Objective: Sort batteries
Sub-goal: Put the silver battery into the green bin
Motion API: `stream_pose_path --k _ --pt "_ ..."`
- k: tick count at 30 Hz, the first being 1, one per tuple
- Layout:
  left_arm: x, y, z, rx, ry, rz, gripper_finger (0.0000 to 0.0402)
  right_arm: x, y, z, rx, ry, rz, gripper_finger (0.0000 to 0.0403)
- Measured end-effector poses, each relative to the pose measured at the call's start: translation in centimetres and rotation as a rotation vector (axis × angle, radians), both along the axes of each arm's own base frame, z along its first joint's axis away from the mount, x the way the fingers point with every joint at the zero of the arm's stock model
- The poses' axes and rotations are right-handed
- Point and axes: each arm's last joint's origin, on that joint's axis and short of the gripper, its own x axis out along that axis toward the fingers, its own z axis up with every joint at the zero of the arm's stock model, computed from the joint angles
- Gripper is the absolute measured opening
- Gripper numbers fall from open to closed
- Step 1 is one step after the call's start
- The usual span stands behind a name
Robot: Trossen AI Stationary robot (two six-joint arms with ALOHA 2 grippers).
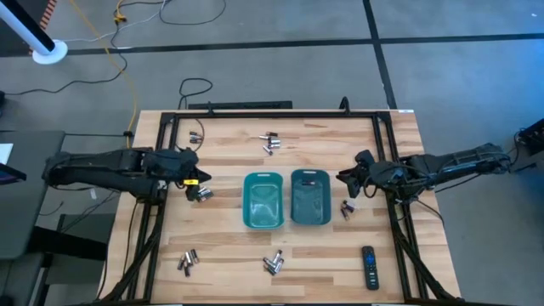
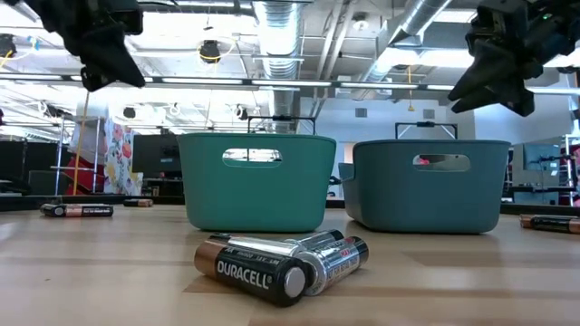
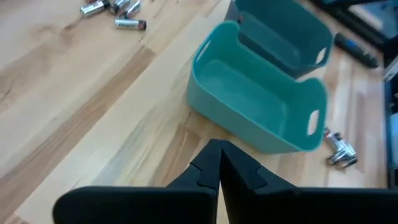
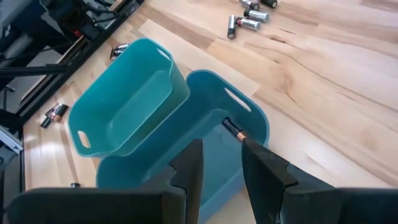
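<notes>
The left gripper [image 3: 219, 163] hangs with its fingers pressed together, gripping nothing, over bare wood beside the light teal bin [image 1: 263, 201]. The right gripper [image 4: 219, 163] hovers beside the darker teal bin [image 1: 310, 198], jaws apart, a dark copper-ended battery [image 4: 234, 130] lying inside that bin. Other batteries [image 1: 272, 263] lie scattered in small clusters across the table [image 1: 229, 153].
</notes>
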Motion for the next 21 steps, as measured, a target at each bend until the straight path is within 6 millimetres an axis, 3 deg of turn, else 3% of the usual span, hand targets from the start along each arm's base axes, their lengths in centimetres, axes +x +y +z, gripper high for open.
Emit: stream_pose_path --k 5,15,21 --pt "1.3 0.1 -0.9 0.008 0.08 0.03 0.0038 0.0 0.0 0.0 0.003 0.001 0.005 0.0127" --pt "3.5 0.6 -3.1 0.033 0.256 0.041 0.0146 0.0 0.0 0.0 0.01 -0.003 0.0 0.0127" --pt "3.2 1.0 -5.0 0.095 0.461 0.138 0.0152 0.0 0.0 0.0 0.012 -0.007 -0.001 0.0127"
